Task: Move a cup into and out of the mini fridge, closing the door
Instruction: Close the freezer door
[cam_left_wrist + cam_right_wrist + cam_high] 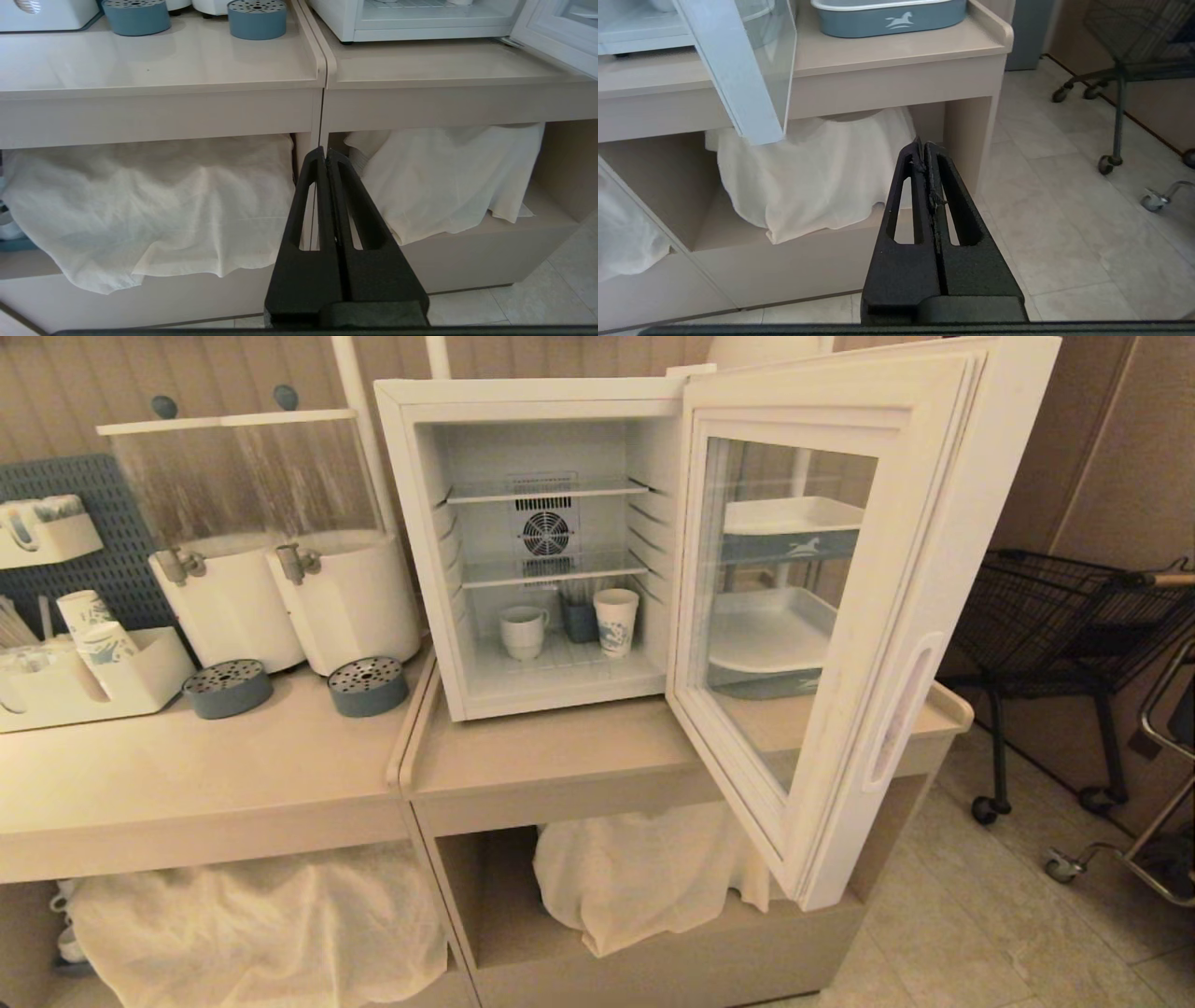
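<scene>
Landmark: the mini fridge [551, 551], standing on the right-hand surface [560, 747].

Left of the fridge: a holder with printed paper cups [93, 635], then two white dispensers [289, 597] with two round blue-grey drip trays [368, 686] in front of them, the nearer tray just beside the fridge's lower left corner.

Inside the fridge, on the bottom shelf: the cup [522, 632], upright, left of centre. To its right a dark blue container [580, 619] set further back, then a blue-printed paper cup [616, 622], close to the right wall. The two wire shelves above carry nothing visible.

Right of the fridge: the door [840, 616] swung wide open, hinged on the fridge's right edge, overhanging the surface's front. Grey-blue trays [789, 537] show through its glass.

Below the fridge: white cloth [635, 877] in the open compartment.

Left tool [325, 156]: fingers pressed together, empty, low before the surface's front, under the fridge's left side. Right tool [924, 147]: likewise pressed together, empty, below the open door's outer corner.
</scene>
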Available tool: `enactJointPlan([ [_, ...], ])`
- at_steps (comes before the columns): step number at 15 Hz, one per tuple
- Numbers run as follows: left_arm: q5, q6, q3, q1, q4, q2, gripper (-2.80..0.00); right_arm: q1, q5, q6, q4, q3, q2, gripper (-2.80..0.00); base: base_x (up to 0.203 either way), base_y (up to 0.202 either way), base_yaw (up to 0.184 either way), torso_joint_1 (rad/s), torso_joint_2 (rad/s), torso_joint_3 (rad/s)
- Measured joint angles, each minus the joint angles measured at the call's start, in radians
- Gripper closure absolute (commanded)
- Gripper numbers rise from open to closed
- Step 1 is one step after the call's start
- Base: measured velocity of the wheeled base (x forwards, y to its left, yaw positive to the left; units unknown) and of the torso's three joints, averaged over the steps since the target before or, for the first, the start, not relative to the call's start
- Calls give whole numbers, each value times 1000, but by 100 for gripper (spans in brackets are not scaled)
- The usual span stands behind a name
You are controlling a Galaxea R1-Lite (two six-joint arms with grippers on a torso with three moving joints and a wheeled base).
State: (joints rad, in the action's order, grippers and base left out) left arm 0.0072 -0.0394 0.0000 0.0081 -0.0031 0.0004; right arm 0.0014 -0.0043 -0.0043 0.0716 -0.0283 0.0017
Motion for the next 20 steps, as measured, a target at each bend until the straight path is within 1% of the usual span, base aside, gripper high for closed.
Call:
enactJointPlan([
  [11,0,0,0,-1,0,0,0,0,-2,13,4,-11,0,0,0,0,0,0,0,0],
  [12,0,0,0,-1,0,0,0,0,1,27,12,-46,0,0,0,0,0,0,0,0],
  [13,0,0,0,-1,0,0,0,0,8,47,35,-114,0,0,0,0,0,0,0,0],
  [16,0,0,0,-1,0,0,0,0,18,94,132,-379,52,0,0,0,0,0,0,0],
  [18,0,0,0,-1,0,0,0,0,4,127,127,-520,171,0,0,0,0,0,0,0],
  [20,0,0,0,-1,0,0,0,0,-26,159,85,-637,366,0,0,0,0,0,0,0],
])
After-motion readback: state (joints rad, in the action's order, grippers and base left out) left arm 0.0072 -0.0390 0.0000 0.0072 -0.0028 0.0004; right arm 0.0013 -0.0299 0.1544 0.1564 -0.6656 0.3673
